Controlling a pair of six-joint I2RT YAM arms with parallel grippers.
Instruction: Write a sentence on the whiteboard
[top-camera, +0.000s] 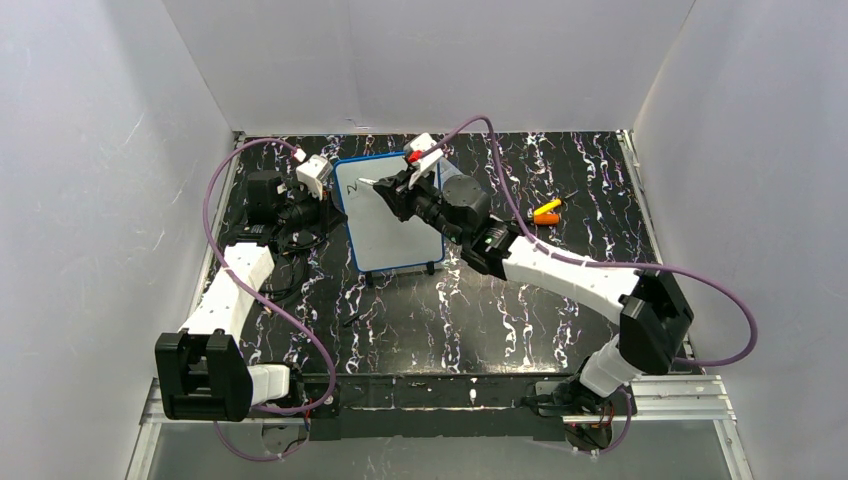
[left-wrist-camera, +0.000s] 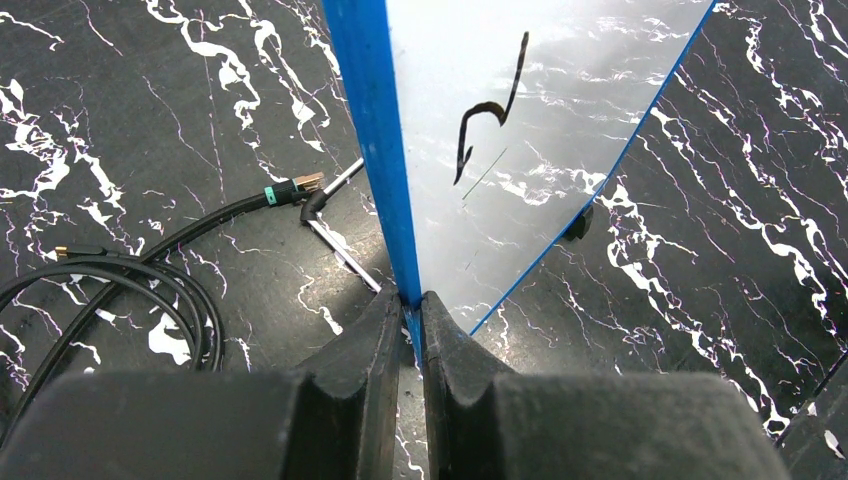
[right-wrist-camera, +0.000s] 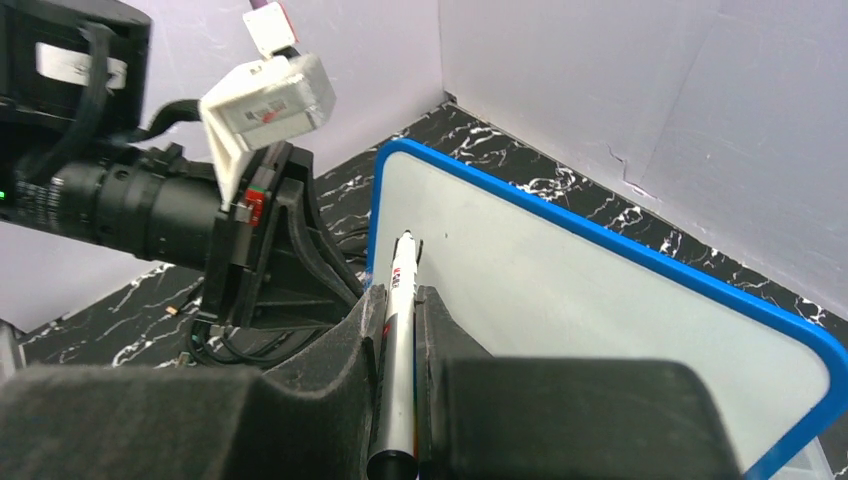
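Observation:
The whiteboard (top-camera: 385, 215), white with a thin blue frame, stands tilted at the back middle of the table. My left gripper (top-camera: 318, 195) is shut on its left blue edge; in the left wrist view the jaws (left-wrist-camera: 412, 305) pinch the frame (left-wrist-camera: 372, 130). My right gripper (top-camera: 392, 186) is shut on a white marker (right-wrist-camera: 398, 330) whose tip is held in front of the board's upper left (right-wrist-camera: 560, 300). One short black stroke of the sentence (left-wrist-camera: 487, 110) shows on the board; it also shows faintly in the top view (top-camera: 350, 186).
Black cables (left-wrist-camera: 130, 270) lie on the dark marbled table left of the board. An orange and yellow object (top-camera: 545, 212) lies to the right of the right arm. White walls enclose the table on three sides.

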